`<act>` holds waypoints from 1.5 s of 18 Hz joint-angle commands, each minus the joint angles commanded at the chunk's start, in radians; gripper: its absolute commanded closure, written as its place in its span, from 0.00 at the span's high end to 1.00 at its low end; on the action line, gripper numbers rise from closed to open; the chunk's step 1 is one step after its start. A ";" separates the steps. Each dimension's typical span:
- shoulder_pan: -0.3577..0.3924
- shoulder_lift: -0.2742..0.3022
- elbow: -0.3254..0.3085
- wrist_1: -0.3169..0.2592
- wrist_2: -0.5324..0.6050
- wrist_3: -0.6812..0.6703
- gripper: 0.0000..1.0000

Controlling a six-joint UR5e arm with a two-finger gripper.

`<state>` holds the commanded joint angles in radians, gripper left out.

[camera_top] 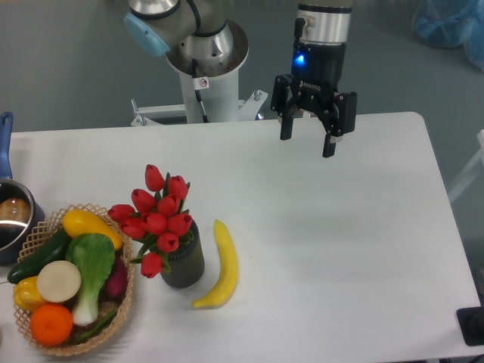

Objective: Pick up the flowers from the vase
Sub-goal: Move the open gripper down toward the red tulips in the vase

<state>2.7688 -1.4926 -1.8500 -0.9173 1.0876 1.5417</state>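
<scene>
The flowers [156,217], a bunch of red tulips with green leaves, stand in the vase [184,265], a short dark cylinder on the white table at front left. The blooms spread wider than the vase and lean left. My gripper [308,143] hangs well above the table's far side, up and to the right of the flowers and far from them. Its two black fingers are spread apart and hold nothing.
A yellow banana [221,266] lies just right of the vase. A wicker basket [127,299] of vegetables and fruit sits left of it, touching the blooms. A metal pot [11,219] with a blue handle is at the left edge. The robot base [206,64] stands behind the table.
</scene>
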 joint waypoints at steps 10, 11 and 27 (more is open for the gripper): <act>-0.025 -0.028 -0.003 0.003 -0.078 -0.020 1.00; -0.025 -0.029 -0.002 0.000 -0.095 -0.064 1.00; -0.017 -0.097 -0.048 0.008 -0.460 -0.203 1.00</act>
<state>2.7520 -1.5892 -1.8975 -0.9097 0.6275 1.3392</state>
